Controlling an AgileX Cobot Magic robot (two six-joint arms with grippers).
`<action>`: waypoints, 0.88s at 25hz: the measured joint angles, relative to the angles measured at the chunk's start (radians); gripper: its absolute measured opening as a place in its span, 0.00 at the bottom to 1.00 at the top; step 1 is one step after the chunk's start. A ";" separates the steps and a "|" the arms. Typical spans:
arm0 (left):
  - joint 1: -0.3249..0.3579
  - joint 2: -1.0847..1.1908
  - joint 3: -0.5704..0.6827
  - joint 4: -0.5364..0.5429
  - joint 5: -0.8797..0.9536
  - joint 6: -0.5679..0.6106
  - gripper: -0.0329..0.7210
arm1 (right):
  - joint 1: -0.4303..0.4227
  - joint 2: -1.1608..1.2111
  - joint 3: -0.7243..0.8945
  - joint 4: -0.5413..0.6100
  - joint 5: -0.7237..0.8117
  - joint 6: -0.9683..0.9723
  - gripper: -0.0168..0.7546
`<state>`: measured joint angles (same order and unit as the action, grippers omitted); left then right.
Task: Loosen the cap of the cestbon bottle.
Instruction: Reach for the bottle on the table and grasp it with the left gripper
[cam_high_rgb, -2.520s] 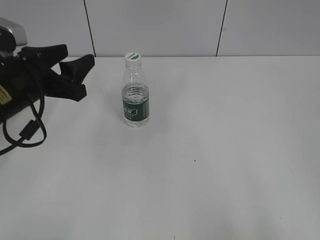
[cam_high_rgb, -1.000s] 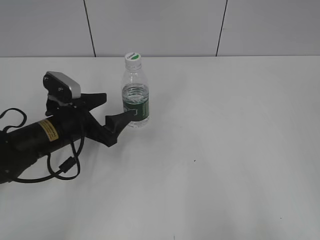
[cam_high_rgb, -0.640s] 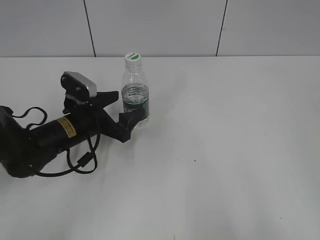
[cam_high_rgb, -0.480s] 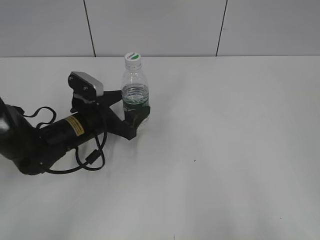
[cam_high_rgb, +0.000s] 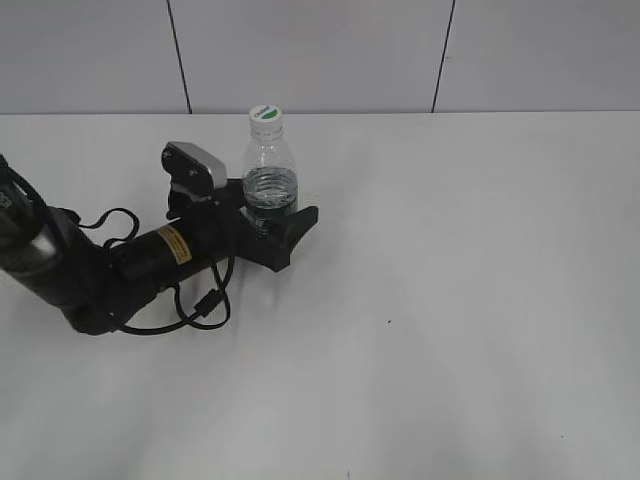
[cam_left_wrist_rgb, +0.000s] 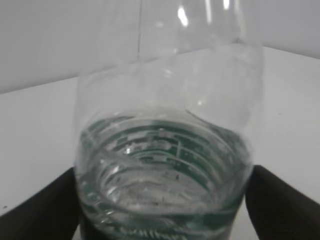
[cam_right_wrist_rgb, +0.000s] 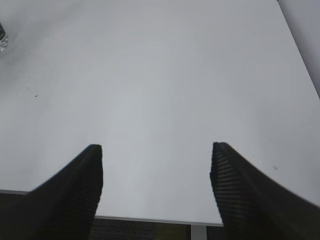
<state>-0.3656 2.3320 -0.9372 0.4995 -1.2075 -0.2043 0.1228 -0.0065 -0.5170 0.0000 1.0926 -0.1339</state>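
The cestbon bottle (cam_high_rgb: 271, 183) stands upright at about 11 o'clock on the white desk (cam_high_rgb: 450, 300), its green label's white print too blurred to read. The cap (cam_high_rgb: 265, 113) shows a green mark. The left gripper (cam_high_rgb: 270, 222) has slid in; its fingers (cam_left_wrist_rgb: 280, 200) now flank the bottle wide apart. The right gripper (cam_right_wrist_rgb: 156, 165) hangs wide apart over bare desk.

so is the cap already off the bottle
No, the white cap sits on the neck of the cestbon bottle in the exterior view, while the left pincer brackets the bottle's lower body.
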 joint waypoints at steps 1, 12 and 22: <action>-0.001 0.003 -0.008 0.006 0.001 -0.001 0.83 | 0.000 0.000 0.000 0.000 0.000 0.000 0.69; -0.028 0.007 -0.074 -0.022 0.038 -0.004 0.82 | 0.000 0.000 0.000 0.000 0.000 0.000 0.69; -0.028 0.007 -0.073 -0.043 0.038 -0.004 0.81 | 0.000 0.000 0.000 0.000 0.000 0.000 0.69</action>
<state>-0.3939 2.3387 -1.0099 0.4564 -1.1699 -0.2083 0.1228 -0.0065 -0.5170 0.0000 1.0926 -0.1339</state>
